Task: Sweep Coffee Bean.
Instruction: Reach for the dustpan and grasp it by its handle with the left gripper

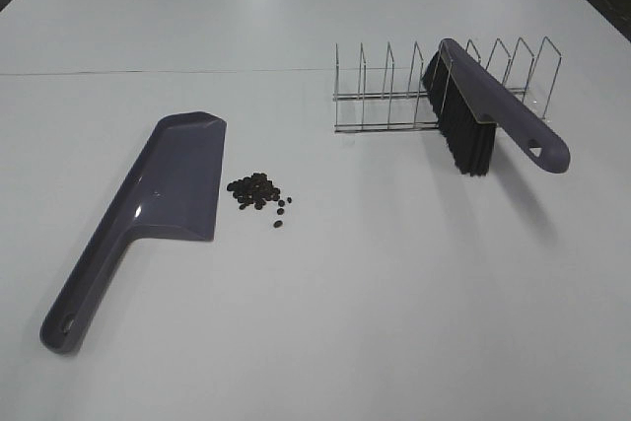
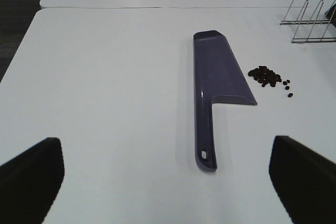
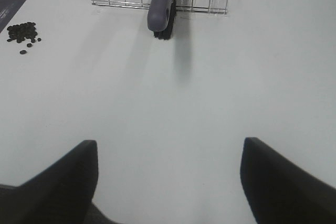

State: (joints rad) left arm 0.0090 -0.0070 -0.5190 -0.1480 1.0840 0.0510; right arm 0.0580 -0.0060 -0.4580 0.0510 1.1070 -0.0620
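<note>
Fingers [image 2: 31, 182] of the left gripper [image 2: 164, 142] and right gripper [image 3: 169, 142], only their dark tips showing, stood spread and empty, hovering above the table [image 1: 394, 293], arms unseen.

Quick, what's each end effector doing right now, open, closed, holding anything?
Left end effector: open, holding nothing.
Right end effector: open, holding nothing.

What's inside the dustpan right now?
Nothing visible: the dustpan shows only bare purple plastic. The coffee beans lie heaped on the table just beside it. Whatever is under the dustpan is covered.
</note>
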